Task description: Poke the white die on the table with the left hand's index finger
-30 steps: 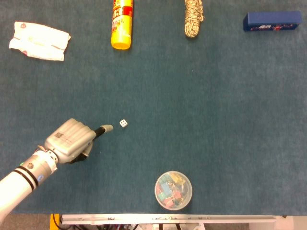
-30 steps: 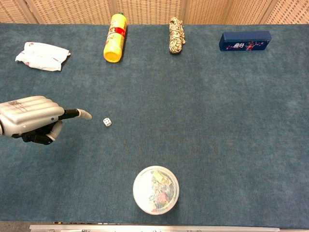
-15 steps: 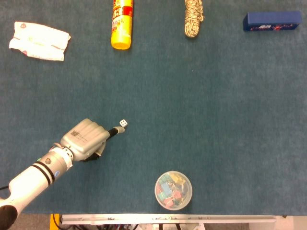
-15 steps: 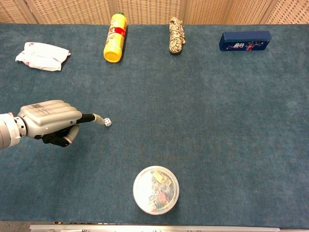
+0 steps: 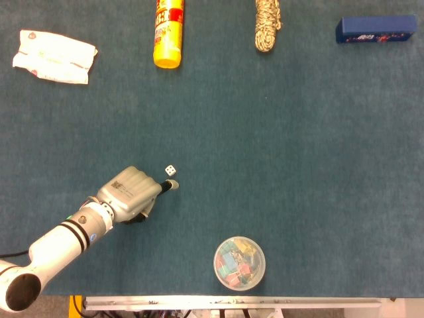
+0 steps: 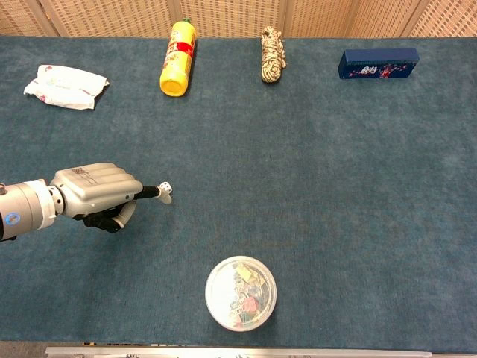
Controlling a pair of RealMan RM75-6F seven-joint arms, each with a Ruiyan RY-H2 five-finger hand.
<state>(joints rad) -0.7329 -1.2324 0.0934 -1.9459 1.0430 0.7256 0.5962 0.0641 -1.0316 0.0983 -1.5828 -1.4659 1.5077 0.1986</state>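
Note:
The small white die (image 5: 171, 170) (image 6: 166, 186) lies on the blue-green table cloth, left of centre. My left hand (image 5: 129, 192) (image 6: 97, 192) comes in from the lower left with its fingers curled in and only the index finger stretched out. It holds nothing. The index fingertip (image 5: 173, 185) (image 6: 165, 197) sits right at the die's near side. In the chest view it overlaps the die's lower edge, while in the head view a thin gap shows, so I cannot tell whether they touch. My right hand is in neither view.
Along the far edge lie a white packet (image 5: 54, 56), a yellow bottle (image 5: 167, 33), a coil of rope (image 5: 267, 25) and a blue box (image 5: 375, 29). A round clear tub of coloured clips (image 5: 239, 263) stands near the front edge.
My left hand has slid right, towards the die. The index fingertip went from left of the die to its near side. The die has not visibly moved.

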